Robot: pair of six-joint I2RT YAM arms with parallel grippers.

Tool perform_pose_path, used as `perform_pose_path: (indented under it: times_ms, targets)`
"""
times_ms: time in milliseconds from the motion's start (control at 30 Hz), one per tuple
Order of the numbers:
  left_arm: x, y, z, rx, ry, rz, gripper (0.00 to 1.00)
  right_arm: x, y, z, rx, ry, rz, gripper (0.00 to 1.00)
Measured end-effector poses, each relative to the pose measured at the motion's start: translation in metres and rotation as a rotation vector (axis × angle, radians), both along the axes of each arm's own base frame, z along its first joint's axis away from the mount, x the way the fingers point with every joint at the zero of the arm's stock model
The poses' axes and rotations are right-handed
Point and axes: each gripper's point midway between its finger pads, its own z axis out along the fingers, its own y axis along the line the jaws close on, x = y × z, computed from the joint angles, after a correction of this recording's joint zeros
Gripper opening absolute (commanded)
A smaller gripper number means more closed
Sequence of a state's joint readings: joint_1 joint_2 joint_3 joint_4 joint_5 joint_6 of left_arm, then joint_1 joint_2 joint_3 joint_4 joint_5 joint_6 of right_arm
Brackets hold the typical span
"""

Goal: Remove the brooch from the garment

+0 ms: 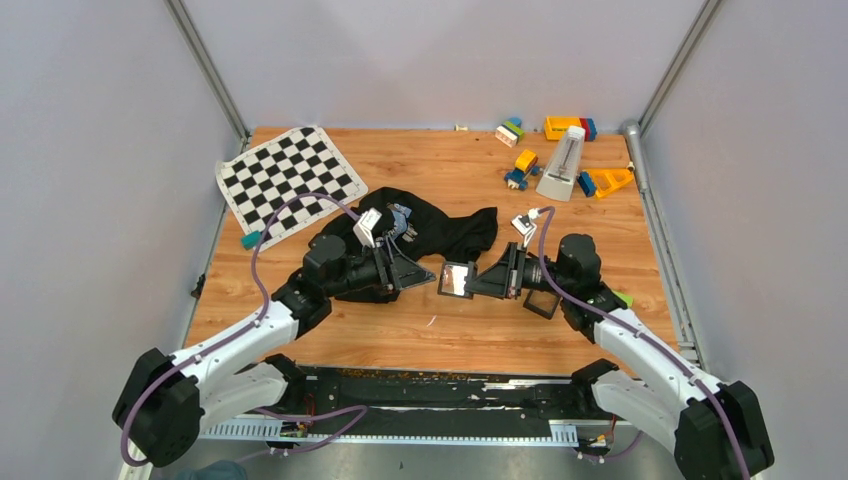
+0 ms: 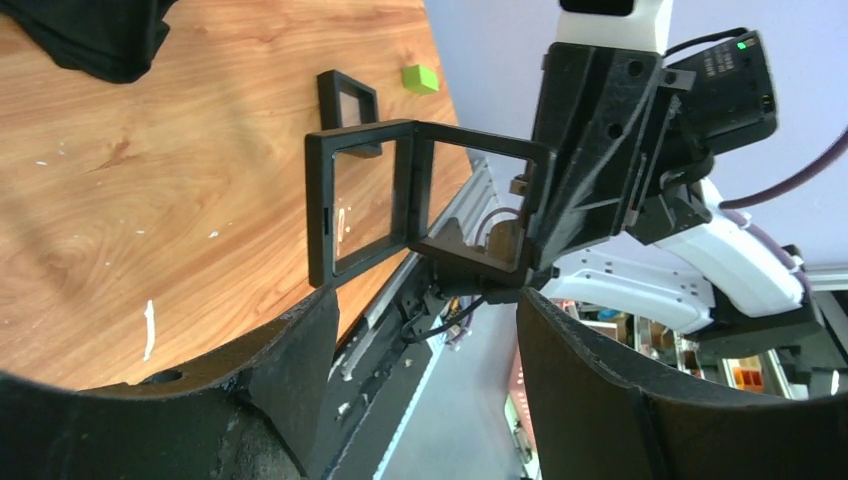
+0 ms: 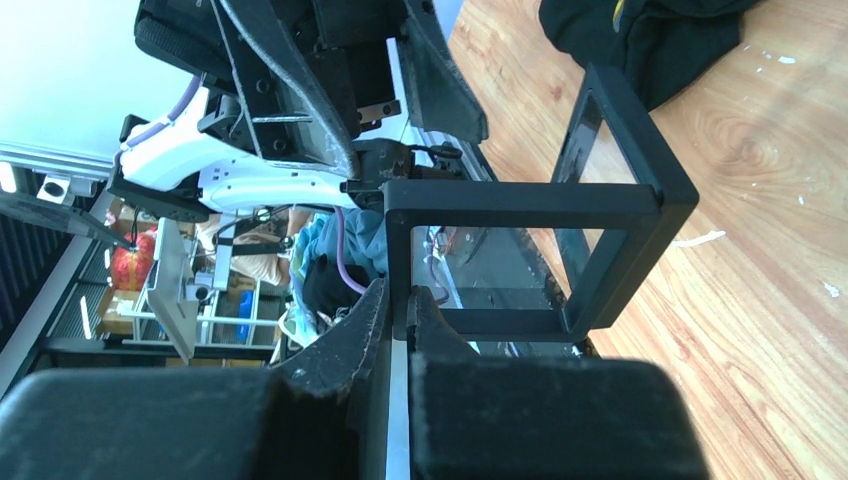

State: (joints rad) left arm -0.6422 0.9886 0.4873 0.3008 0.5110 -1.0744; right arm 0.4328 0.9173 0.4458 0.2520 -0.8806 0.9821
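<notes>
The black T-shirt garment (image 1: 445, 232) lies crumpled at the table's middle; its edge shows in the left wrist view (image 2: 95, 40) and the right wrist view (image 3: 650, 40). The white brooch is not visible in any view. My right gripper (image 1: 497, 280) (image 3: 400, 312) is shut on the edge of a hinged black square frame (image 1: 456, 279) (image 3: 520, 204) and holds it open above the wood, in front of the garment. My left gripper (image 1: 428, 273) (image 2: 424, 300) is open and empty, facing that frame (image 2: 320, 215) at close range.
A second black frame (image 1: 541, 303) (image 2: 345, 98) lies on the table by my right arm, with a green block (image 1: 623, 298) (image 2: 420, 78) beyond it. The chequered mat (image 1: 290, 180) is at back left. A metronome (image 1: 563, 165) and toy blocks (image 1: 522, 165) are at back right.
</notes>
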Motion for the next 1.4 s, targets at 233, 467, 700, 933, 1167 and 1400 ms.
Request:
perform_pose_path:
  times_ms: [233,467,700,933,1167,1400]
  targets:
    - [0.004,-0.003,-0.027,0.066,0.04,-0.011,0.66,-0.008,0.003,0.004,0.029,0.01,0.071,0.0]
    - [0.007,-0.005,-0.04,0.092,0.058,-0.015,0.54,-0.017,0.004,0.011,0.057,-0.004,0.13,0.0]
    - [0.01,-0.012,-0.031,0.041,0.025,-0.042,0.56,-0.021,0.005,0.005,0.06,0.038,0.178,0.0]
    - [0.009,-0.018,-0.034,0.024,0.045,-0.076,0.4,-0.024,0.006,0.008,0.076,0.031,0.204,0.0]
    - [0.004,-0.02,-0.038,0.002,0.067,-0.099,0.1,-0.027,0.006,0.007,0.08,0.027,0.24,0.0]
    - [0.002,-0.02,-0.041,0.009,0.084,-0.111,0.08,-0.028,0.008,-0.003,0.073,0.063,0.283,0.02]
